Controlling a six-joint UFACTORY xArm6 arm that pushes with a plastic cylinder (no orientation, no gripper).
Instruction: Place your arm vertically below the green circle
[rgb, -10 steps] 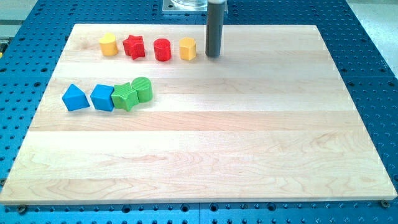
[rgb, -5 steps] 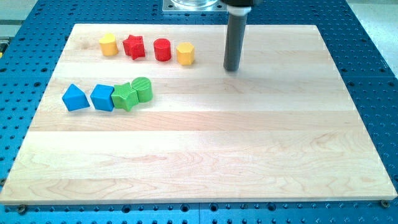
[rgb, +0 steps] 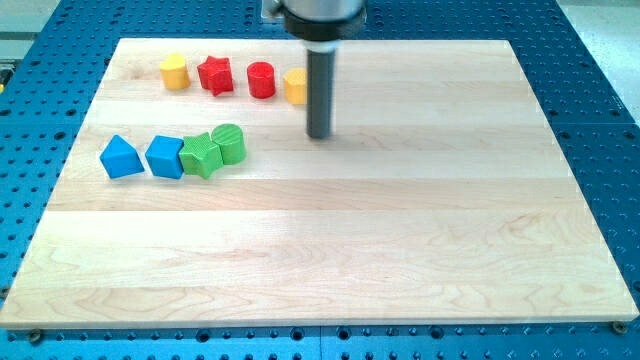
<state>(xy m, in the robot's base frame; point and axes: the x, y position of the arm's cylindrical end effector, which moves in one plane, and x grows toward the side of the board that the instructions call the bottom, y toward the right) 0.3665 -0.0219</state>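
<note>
My tip (rgb: 318, 134) rests on the wooden board (rgb: 400, 250), right of the green circle (rgb: 230, 142) and well apart from it; the arm carries no gripper, only the rod. Green circle touches a green star-like block (rgb: 201, 155) on its left. The rod hides part of the far-row yellow block (rgb: 294, 86).

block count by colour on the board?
yellow: 2, yellow block at the view's top left, yellow block partly behind the rod
red: 2, red star, red cylinder
blue: 2, blue triangle block, blue cube
green: 2, green star, green circle
total: 8
My tip is right of the green circle.
</note>
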